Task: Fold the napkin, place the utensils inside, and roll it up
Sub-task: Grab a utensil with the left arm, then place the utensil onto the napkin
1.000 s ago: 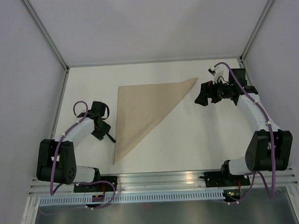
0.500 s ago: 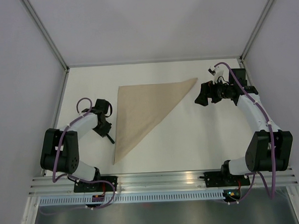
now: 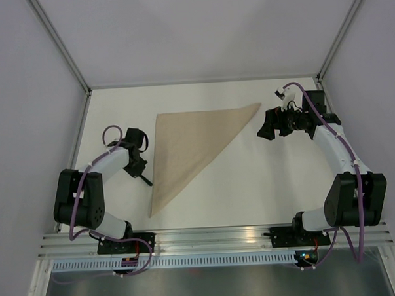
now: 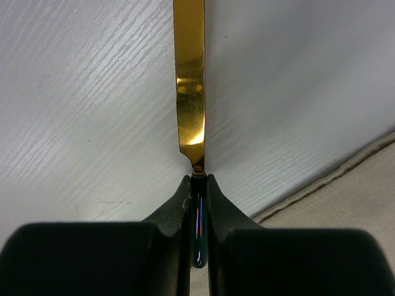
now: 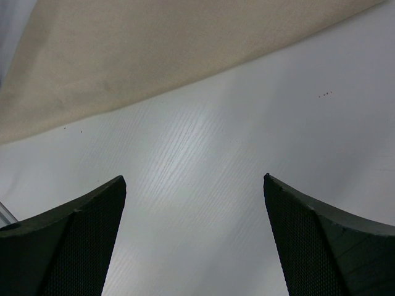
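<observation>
Napkin [image 3: 188, 148] lies flat on the white table [image 3: 264, 184], folded into a triangle. One edge runs along the far side, another runs down the left, and the long slanted edge joins the far right corner to the narrow tip near the front, left of centre.

My left gripper [image 3: 136, 165] sits just left of the napkin's left edge. Its jaws are pressed together on the utensil [image 4: 190, 86], pinching the dark handle end between the fingertips [image 4: 179, 203]. The golden blade reaches straight out ahead of them over bare table (it catches a bright glint in my wrist view). The napkin's hemmed edge crosses the lower right corner of that view, close beside my fingers. From overhead only a short dark sliver of the utensil shows past the gripper, toward the near side and just beside the cloth. Whether it rests on the table or is lifted, I cannot tell.

My right gripper [image 3: 267, 125] is just right of the napkin's far right corner, apart from it. Its jaws are spread wide with nothing between them but bare table.
</observation>
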### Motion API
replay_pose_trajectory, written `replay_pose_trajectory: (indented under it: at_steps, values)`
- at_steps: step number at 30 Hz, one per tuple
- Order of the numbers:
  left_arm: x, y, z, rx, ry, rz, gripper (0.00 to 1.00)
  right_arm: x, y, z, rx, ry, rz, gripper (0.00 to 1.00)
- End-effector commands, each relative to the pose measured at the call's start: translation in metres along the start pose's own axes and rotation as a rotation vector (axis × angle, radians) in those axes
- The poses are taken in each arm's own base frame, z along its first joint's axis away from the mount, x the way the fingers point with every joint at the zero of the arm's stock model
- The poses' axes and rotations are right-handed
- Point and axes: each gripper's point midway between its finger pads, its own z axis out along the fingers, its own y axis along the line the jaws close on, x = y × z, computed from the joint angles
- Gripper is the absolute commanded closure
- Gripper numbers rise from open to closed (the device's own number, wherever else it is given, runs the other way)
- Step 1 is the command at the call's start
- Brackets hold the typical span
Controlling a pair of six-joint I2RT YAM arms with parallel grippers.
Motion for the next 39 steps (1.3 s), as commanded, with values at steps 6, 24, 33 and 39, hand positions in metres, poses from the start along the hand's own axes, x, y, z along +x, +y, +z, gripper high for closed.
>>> replay_pose_trajectory:
  at_steps: [6,24,33,39]
  values:
    - [-0.046,-0.033,-0.045,0.168,-0.135,0.154,0.98,-0.007,0.002,-0.003,-0.003,-0.022,-0.038,0.03]
    - [0.009,-0.187,-0.15,0.716,-0.328,0.963,0.98,-0.026,-0.001,-0.022,0.069,-0.041,-0.094,0.03]
    - [0.077,-0.242,-0.123,0.854,-0.178,1.281,0.98,-0.034,-0.003,-0.036,0.135,-0.06,-0.1,0.03]
    - [0.109,-0.248,-0.112,0.919,-0.088,1.398,0.98,-0.041,0.0,-0.042,0.152,-0.088,-0.095,0.03]
